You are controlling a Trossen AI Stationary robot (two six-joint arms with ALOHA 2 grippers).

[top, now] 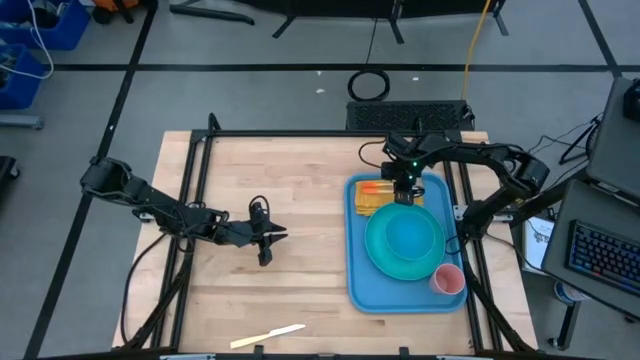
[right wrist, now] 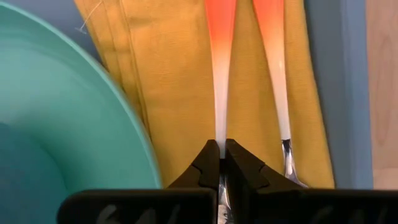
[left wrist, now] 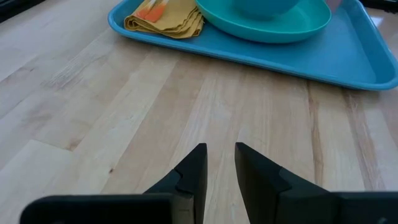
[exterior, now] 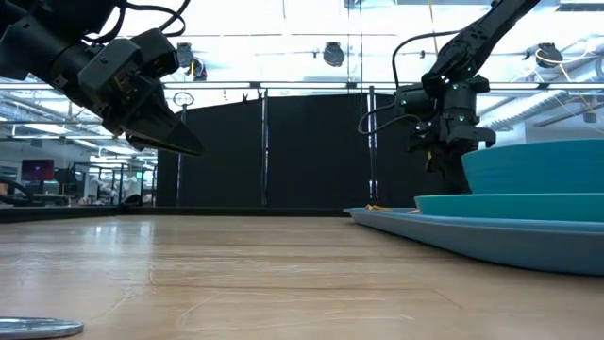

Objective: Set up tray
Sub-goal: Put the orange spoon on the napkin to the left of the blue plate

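Note:
The bright-blue tray [top: 358, 285] lies on the right half of the table. It holds a turquoise plate [top: 378, 255] with a bowl [top: 410, 235], a pink cup [top: 447, 279] and a folded yellow napkin [top: 368, 205] at its far left corner. Two orange-to-white handled utensils [right wrist: 219, 68] [right wrist: 275, 74] lie side by side on the napkin [right wrist: 174, 93]. My right gripper [right wrist: 222, 149] [top: 403, 188] is over the napkin, shut on one utensil. My left gripper [left wrist: 221, 155] [top: 265, 240] hovers over bare wood at mid table, its fingers a little apart and holding nothing. My right gripper pinches the utensil nearer the plate between its two fingers, at the pale narrow end of the handle [right wrist: 220, 134] where the metal neck begins. The fingers come from above. The orange end of the handle [right wrist: 220, 25] stretches away over the napkin; whether it is lifted off the cloth I cannot tell.
A pale knife [top: 268, 336] lies on the wood near the table's near edge, left of the tray. Bare wood stretches between my left gripper and the tray's rim [left wrist: 186, 46]. A black frame rail [top: 330, 134] runs along the far edge.

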